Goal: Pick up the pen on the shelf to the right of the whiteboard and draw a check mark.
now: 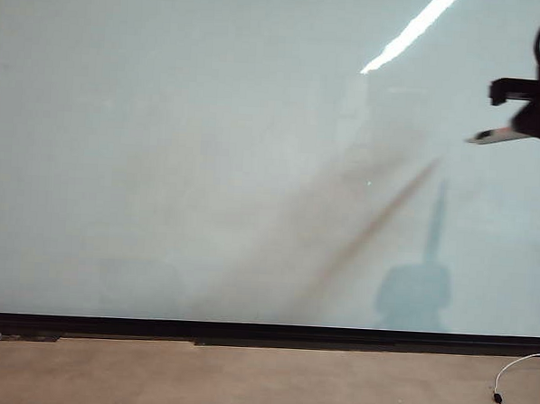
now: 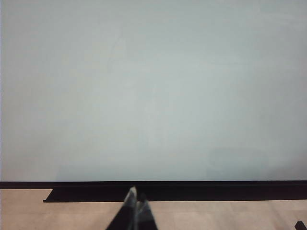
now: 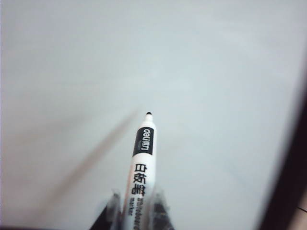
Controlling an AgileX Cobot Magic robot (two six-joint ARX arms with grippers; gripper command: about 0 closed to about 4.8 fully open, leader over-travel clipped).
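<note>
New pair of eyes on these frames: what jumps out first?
The whiteboard fills nearly every view, blank, with a bright light streak near its top. At its upper right edge the right gripper is shut on the pen, tip toward the board. The left gripper sits shut, low before the board's bottom frame.

the whiteboard [image 1: 209, 163] looks glossy and smooth, mirroring a bright light strip at the upper right of the frame, inside a thin matt black frame. the pen [image 3: 140, 163] has a smooth white plastic-looking barrel with black print.
</note>
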